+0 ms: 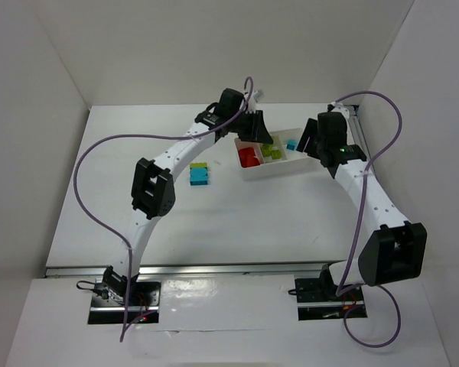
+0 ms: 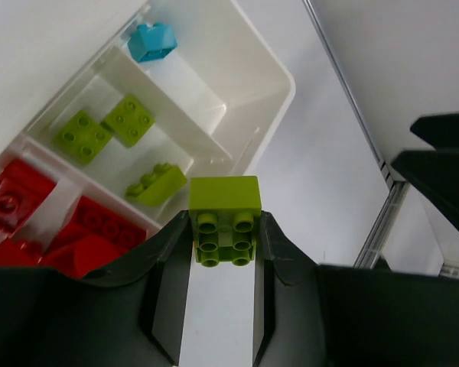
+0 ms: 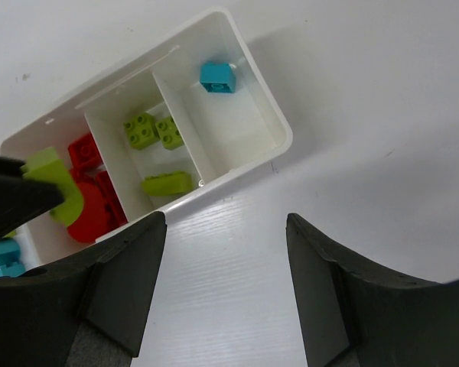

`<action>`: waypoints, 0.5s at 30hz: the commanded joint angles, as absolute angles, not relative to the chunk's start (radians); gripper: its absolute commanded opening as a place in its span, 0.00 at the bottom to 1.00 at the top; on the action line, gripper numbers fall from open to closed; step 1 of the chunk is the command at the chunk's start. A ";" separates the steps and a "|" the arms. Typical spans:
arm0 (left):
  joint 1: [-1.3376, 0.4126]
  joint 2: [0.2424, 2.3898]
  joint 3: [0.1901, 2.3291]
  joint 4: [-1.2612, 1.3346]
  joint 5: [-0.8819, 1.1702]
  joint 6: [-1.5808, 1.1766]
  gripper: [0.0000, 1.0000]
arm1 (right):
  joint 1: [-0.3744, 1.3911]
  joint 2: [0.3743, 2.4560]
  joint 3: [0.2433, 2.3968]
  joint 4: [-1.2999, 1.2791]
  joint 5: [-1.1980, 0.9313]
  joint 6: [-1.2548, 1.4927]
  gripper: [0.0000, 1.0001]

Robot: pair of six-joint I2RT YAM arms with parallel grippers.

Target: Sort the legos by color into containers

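Presently in the left jaws: you are clamping a lime-green studded plastic brick (image 2: 224,200), its studs facing the wrist camera.
Right jaws: they are standing spread with nothing between them, hovering beside the cyan end of the tray.
Tray: the shallow white three-compartment plastic tray (image 2: 280,86) is sitting on the white worktop (image 1: 237,229). Its long axis is running left to right in the top view, with red bricks (image 2: 92,229) at the left end, lime bricks (image 2: 128,119) in the middle and one cyan brick (image 2: 153,42) at the right.
Key relation: the held brick is hanging over the tray's red-and-lime end. In the left wrist view the lime compartment is lying just ahead and left of the jaws. Which compartment is directly beneath cannot be told.
Coming move: you are probably needing to centre over the middle compartment before releasing, since the red one adjoins it.
Unsorted: cyan bricks (image 1: 200,178) are lying on the worktop, nearer the left arm.
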State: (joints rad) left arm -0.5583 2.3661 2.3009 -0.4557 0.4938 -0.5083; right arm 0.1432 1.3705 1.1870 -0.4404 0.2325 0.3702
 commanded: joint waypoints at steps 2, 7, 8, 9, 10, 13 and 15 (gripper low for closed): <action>-0.565 2.421 2.345 -0.262 0.541 -0.575 0.04 | 0.137 1.325 1.186 -0.465 0.230 0.388 0.71; -0.565 2.488 2.384 -0.229 0.491 -0.584 0.12 | 0.137 1.325 1.207 -0.476 0.230 0.377 0.71; -0.565 2.488 2.384 -0.219 0.491 -0.584 0.20 | 0.127 1.325 1.207 -0.476 0.230 0.377 0.71; -0.565 2.499 2.384 -0.219 0.491 -0.584 0.41 | 0.127 1.325 1.207 -0.476 0.230 0.377 0.71; -0.565 2.508 2.384 -0.207 0.491 -0.584 0.53 | 0.127 1.325 1.207 -0.476 0.230 0.377 0.71; -0.565 2.508 2.384 -0.186 0.512 -0.604 0.84 | 0.127 1.325 1.216 -0.476 0.230 0.368 0.71; -0.565 2.508 2.384 -0.175 0.537 -0.604 0.90 | 0.118 1.334 1.216 -0.476 0.230 0.368 0.71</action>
State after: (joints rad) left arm -0.5610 2.5034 2.3379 -0.2569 0.4992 -0.5873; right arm 0.1318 1.3632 1.1854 -0.4686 0.2241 0.3748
